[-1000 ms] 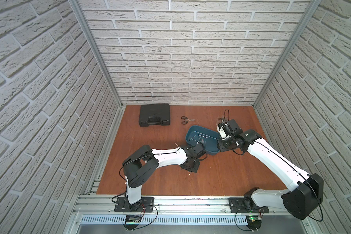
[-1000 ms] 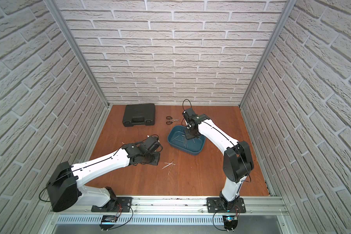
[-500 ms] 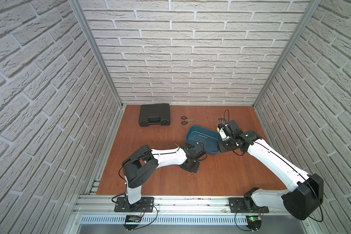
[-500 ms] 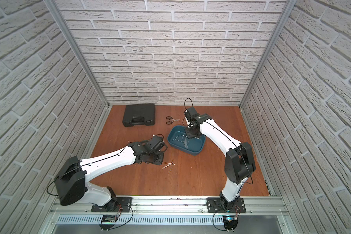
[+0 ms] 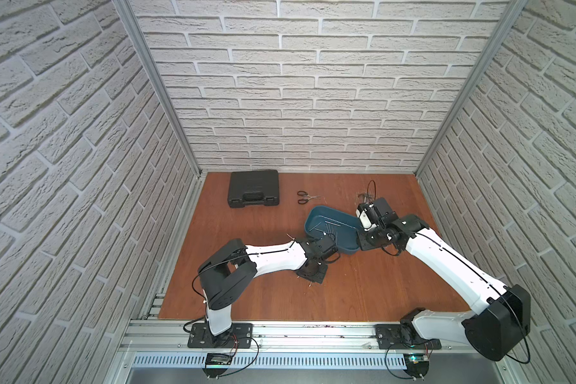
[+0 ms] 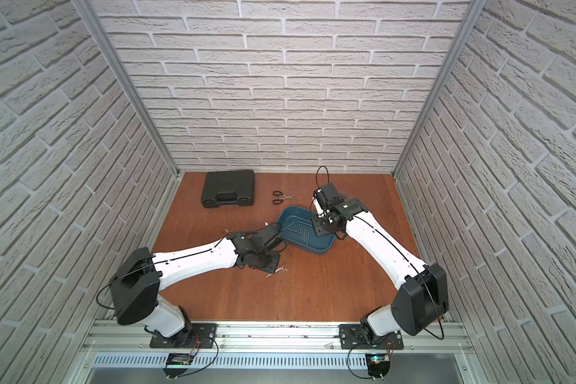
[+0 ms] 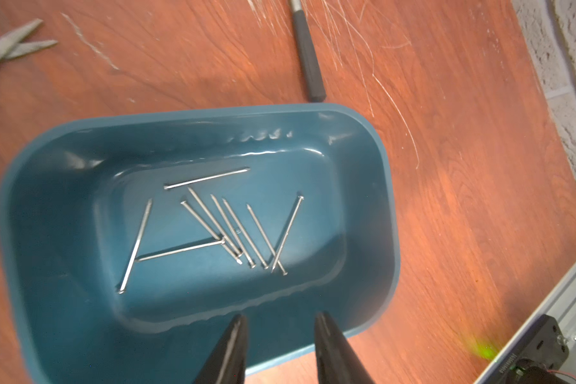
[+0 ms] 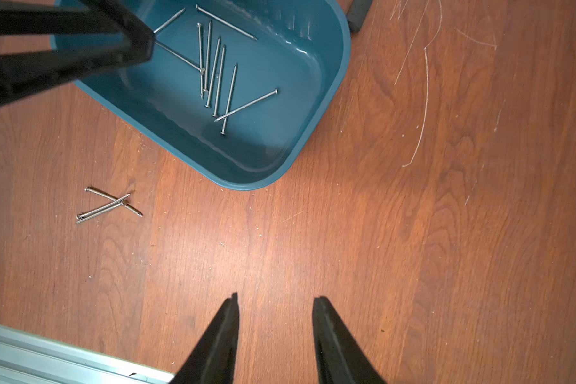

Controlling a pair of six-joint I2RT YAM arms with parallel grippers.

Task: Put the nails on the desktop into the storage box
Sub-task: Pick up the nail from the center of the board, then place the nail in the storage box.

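The teal storage box sits mid-desktop with several nails lying on its floor. Three more nails lie crossed on the desktop in front of the box. My left gripper hovers open over the box's front-left wall, with nothing between its fingers. It also shows in the right wrist view, where the left gripper's fingers reach over the box. My right gripper hangs open and empty above bare wood beside the box's right end.
A black case and scissors lie at the back. A hammer's dark handle lies just behind the box. Brick walls enclose three sides. A metal rail runs along the front edge.
My right gripper has gone from shut to open beside the box. The left arm has swung right, bringing its gripper from the desktop to the box's front-left wall.
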